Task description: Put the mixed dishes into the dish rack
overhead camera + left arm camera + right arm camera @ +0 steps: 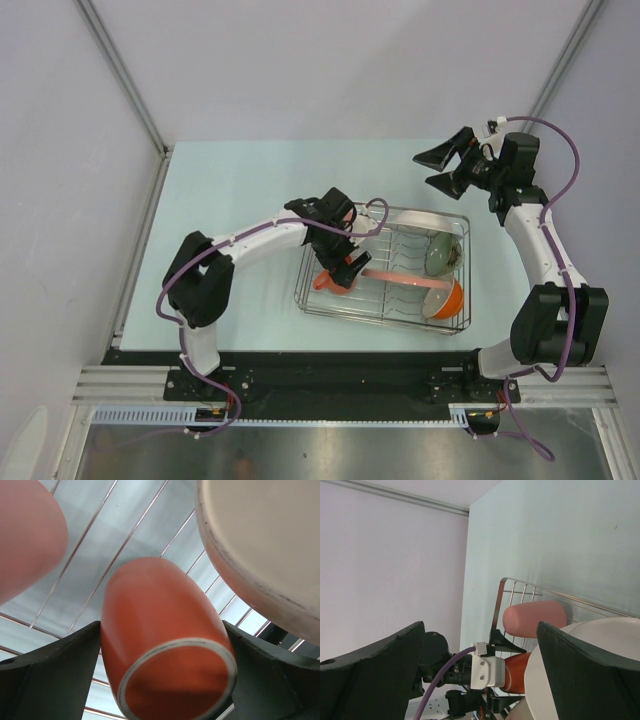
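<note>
i have the left gripper (pixel 345 266) open around the orange mug (pixel 160 640) low in the dish rack's (pixel 420 211) left end, centre of the top view, beside the pink tumbler (pixel 25 535); placing step, i judge; mug now let go; right gripper (pixel 446 168) spread, empty, upper right.

My left arm (pixel 262 234) and right arm (pixel 547 248) are the same build: white shell links between chunky black joint housings (pixel 560 322). A purple cable (pixel 182 268) runs in loose loops along each. Left gripper (pixel 343 266) and right gripper (pixel 426 170) are both black, with fingers (pixel 370 680) that are broad matte wedges. White block (pixel 487 672) on the left wrist, two small screws showing, purple cable plugged in beside it.
</note>
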